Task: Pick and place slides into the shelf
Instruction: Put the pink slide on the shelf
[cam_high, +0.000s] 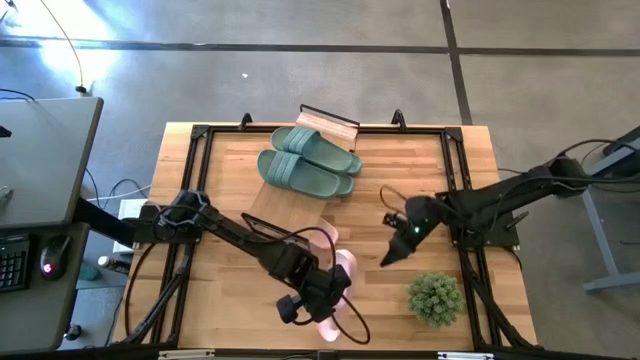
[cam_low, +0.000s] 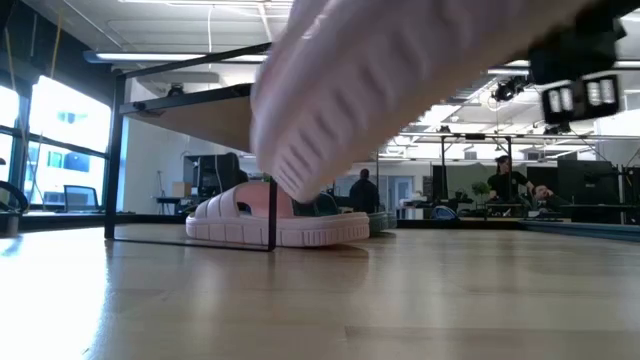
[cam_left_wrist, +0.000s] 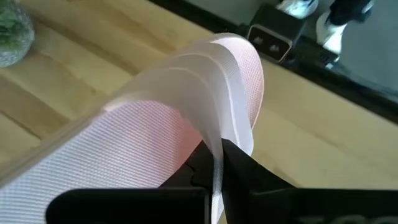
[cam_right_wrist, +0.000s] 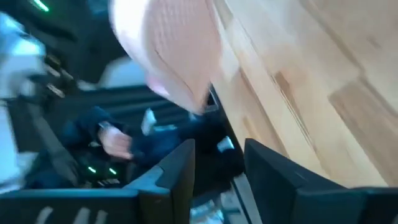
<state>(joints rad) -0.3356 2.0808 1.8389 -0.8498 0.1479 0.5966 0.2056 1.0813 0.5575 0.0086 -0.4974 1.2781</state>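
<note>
My left gripper (cam_high: 325, 292) is shut on a pale pink slide (cam_high: 342, 272) near the table's near edge. In the low view the slide's ribbed sole (cam_low: 400, 80) fills the foreground, tilted and off the table. The shelf (cam_high: 330, 122) stands at the far middle with two sage green slides (cam_high: 308, 163) side by side on top. Under its plank (cam_low: 190, 110) another pink slide (cam_low: 280, 222) lies sole down, a green one (cam_low: 325, 205) behind it. My right gripper (cam_high: 392, 255) hovers open to the right of the held slide, nothing between its fingers (cam_right_wrist: 180, 168). My left gripper pinches the edge of the pink slide's wide strap (cam_left_wrist: 217, 146) between its two fingers, one finger (cam_left_wrist: 199, 162) on the footbed side and one on the strap's outer side. The fingers slant down from the table's left. The slide hangs tilted, clear of the table.
A small green potted plant (cam_high: 435, 297) stands near the table's near right corner, close to my right gripper. Black frame rails (cam_high: 190, 180) run along the table's edges. Bare wood (cam_high: 400, 170) lies between the shelf and the right arm.
</note>
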